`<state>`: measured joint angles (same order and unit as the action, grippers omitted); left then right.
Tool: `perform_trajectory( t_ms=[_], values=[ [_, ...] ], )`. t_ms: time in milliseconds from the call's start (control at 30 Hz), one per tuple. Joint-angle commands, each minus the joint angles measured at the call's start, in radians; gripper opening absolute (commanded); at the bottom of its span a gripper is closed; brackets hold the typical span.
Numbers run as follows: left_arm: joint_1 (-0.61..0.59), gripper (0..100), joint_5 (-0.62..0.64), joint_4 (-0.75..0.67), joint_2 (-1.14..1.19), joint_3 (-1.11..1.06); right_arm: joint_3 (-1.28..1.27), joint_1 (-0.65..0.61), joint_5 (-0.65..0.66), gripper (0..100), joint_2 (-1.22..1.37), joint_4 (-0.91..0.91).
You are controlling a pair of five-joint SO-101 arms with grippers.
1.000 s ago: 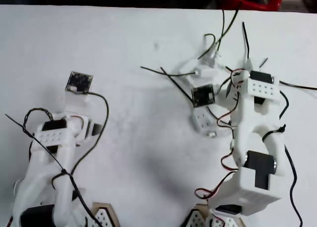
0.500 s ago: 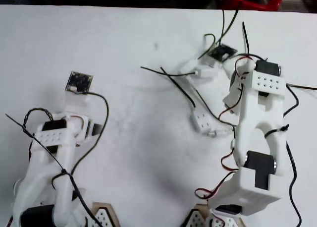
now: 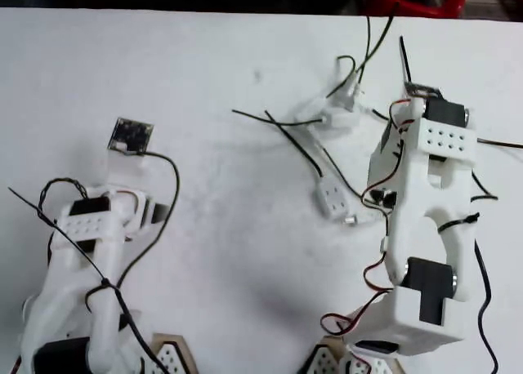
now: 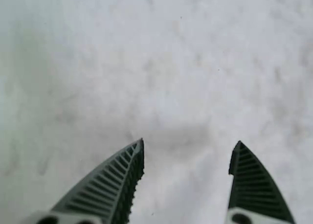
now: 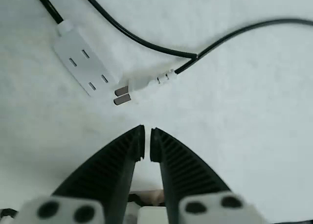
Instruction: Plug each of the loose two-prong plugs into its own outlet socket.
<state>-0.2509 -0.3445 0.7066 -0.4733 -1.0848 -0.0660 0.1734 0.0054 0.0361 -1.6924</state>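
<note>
Plug point(image 5: 146, 82) lies on the tabletop point(image 5: 254, 136) just past the closed, empty right fingers point(image 5: 122, 160), sideways to them, prongs beside the outlet block point(image 5: 80, 62); the wide-spread left fingers point(image 4: 115, 185) are far off.

You had the outlet socket point(image 3: 331, 198) lying on the table point(image 3: 204, 80), a loose plug point(image 5: 142, 84) just beside it, both left of the right arm point(image 3: 425, 186).
</note>
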Motion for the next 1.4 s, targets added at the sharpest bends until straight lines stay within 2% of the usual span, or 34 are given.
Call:
perform_trajectory(
  t_ms=[0, 100, 300, 433, 633, 1167, 1367],
  values=[
    [-0.010, 28, 0.003, -0.015, -0.038, 0.005, -0.049, -0.041, -0.089, 2.2, -0.042, 0.018],
    [-0.010, 28, 0.003, -0.015, -0.038, 0.005, -0.135, -0.071, -0.164, 2.9, -0.042, 0.116],
    [-0.010, 28, 0.003, -0.014, -0.038, 0.005, -0.213, -0.151, -0.295, 16.0, -0.051, 0.185],
    [-0.010, 28, 0.002, -0.014, -0.038, 0.005, -0.218, -0.173, -0.361, 15.9, -0.041, 0.197],
    [-0.010, 28, 0.002, -0.014, -0.038, 0.005, -0.232, -0.131, -0.448, 16.0, -0.041, 0.268],
    [-0.010, 28, 0.002, -0.014, -0.038, 0.005, -0.419, -0.073, -0.489, 15.9, -0.041, 0.529],
    [-0.010, 28, 0.002, -0.014, -0.038, 0.003, -0.433, -0.070, -0.491, 15.8, -0.041, 0.544]
  ],
)
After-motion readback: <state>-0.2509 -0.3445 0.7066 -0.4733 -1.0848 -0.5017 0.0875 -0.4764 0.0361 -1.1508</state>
